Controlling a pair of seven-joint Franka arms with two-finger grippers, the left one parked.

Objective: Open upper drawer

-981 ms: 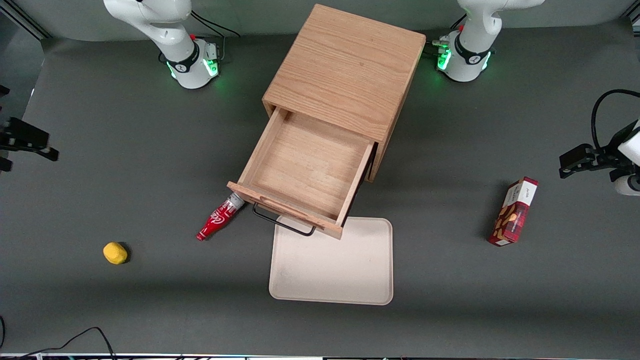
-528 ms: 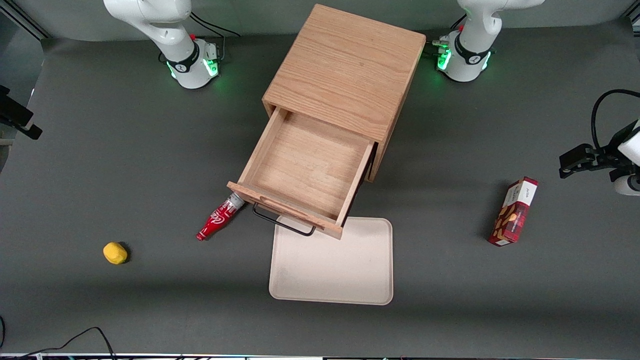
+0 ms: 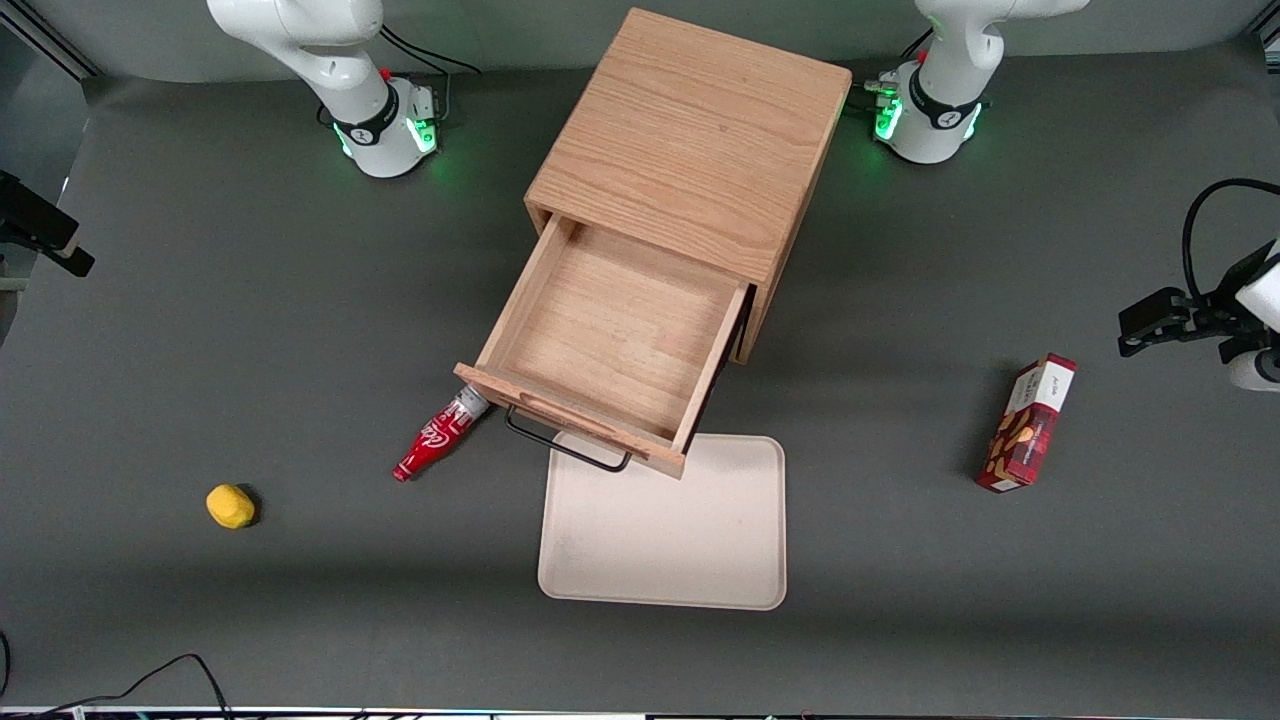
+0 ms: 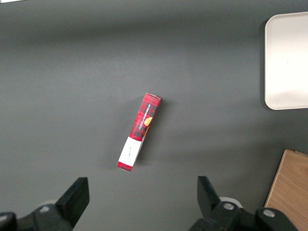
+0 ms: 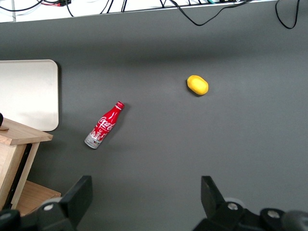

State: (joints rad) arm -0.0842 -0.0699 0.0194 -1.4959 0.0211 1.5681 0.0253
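Observation:
The upper drawer (image 3: 610, 335) of the oak cabinet (image 3: 690, 130) stands pulled far out, its shallow tray body empty. Its thin black wire handle (image 3: 565, 447) hangs over the edge of the tray below. The drawer's front corner (image 5: 21, 133) also shows in the right wrist view. The lower drawer is hidden under the upper one. My right gripper (image 3: 45, 235) is far off at the working arm's end of the table, high above the mat. Its fingers (image 5: 81, 192) are wide apart and hold nothing (image 5: 147, 195).
A red cola bottle (image 3: 437, 438) lies on the mat clear of the drawer's front corner; it also shows in the right wrist view (image 5: 104, 125). A cream tray (image 3: 665, 530) lies in front of the cabinet. A yellow lemon (image 3: 230, 506) and a red snack box (image 3: 1027, 423) lie on the mat.
My right gripper has drawn away from the front camera and toward the table's edge, then nearly stopped. The drawer and the other objects have not moved.

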